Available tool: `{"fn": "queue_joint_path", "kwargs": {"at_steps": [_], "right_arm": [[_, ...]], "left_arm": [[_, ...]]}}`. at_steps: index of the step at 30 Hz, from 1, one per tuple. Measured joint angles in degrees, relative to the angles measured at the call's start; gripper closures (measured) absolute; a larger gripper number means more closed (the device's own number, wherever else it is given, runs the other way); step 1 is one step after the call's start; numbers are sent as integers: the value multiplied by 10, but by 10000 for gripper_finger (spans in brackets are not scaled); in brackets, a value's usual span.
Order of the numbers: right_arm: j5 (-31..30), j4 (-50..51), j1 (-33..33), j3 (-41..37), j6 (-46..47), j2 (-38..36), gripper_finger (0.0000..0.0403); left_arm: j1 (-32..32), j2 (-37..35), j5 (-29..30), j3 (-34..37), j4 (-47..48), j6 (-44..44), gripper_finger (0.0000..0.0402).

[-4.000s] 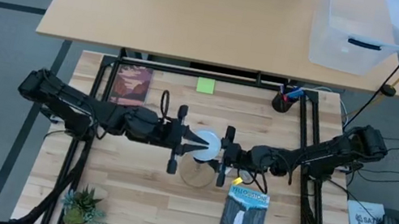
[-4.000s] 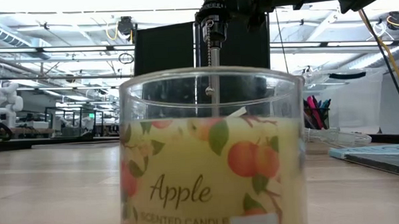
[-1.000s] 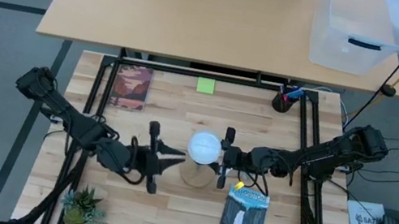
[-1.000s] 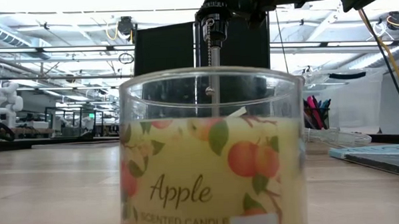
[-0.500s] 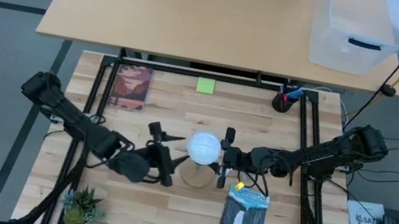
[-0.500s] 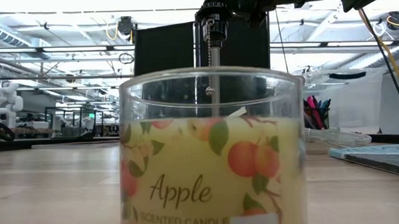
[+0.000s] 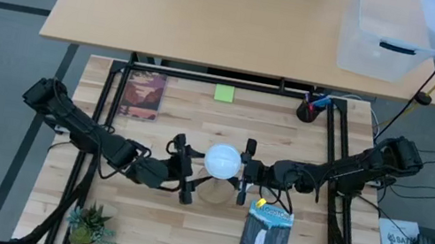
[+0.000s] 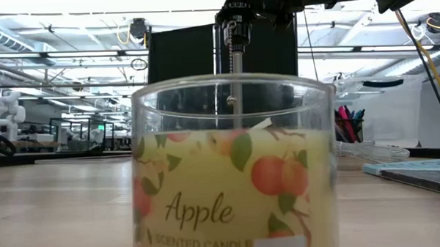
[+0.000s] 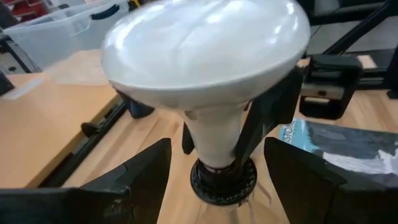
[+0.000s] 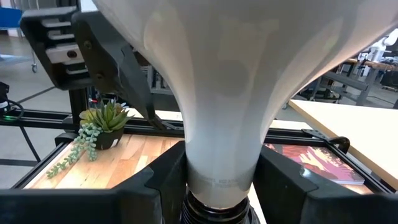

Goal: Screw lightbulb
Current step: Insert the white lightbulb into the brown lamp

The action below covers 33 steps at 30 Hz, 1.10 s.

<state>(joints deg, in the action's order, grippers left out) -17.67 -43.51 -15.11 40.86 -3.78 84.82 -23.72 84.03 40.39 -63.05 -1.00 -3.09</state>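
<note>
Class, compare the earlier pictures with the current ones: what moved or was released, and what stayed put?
The left gripper let go of the lightbulb, swung away toward the table's front-left, then returned beside it, open. The right gripper stayed clamped on the bulb's neck; the bulb stayed in its socket.

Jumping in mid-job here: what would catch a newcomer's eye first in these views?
The white lightbulb stands at the table's middle in a black socket. The right gripper is closed on its neck, and the left gripper is open beside it. In the low view, an apple scented candle jar fills the lower middle of the picture.
</note>
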Motion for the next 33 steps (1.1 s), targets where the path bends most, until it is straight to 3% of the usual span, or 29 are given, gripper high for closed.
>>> {"fn": "queue_joint_path", "kwargs": {"at_steps": [22, 28, 33], "right_arm": [[0, 0, 0, 0, 1, 0, 243], [0, 1, 0, 0, 1, 0, 243], [0, 1, 0, 0, 1, 0, 243]], "left_arm": [[14, 25, -20, 0, -34, 6, 138], [-30, -28, 60, 0, 35, 4, 138], [-79, -84, 122, 0, 10, 60, 138]]}}
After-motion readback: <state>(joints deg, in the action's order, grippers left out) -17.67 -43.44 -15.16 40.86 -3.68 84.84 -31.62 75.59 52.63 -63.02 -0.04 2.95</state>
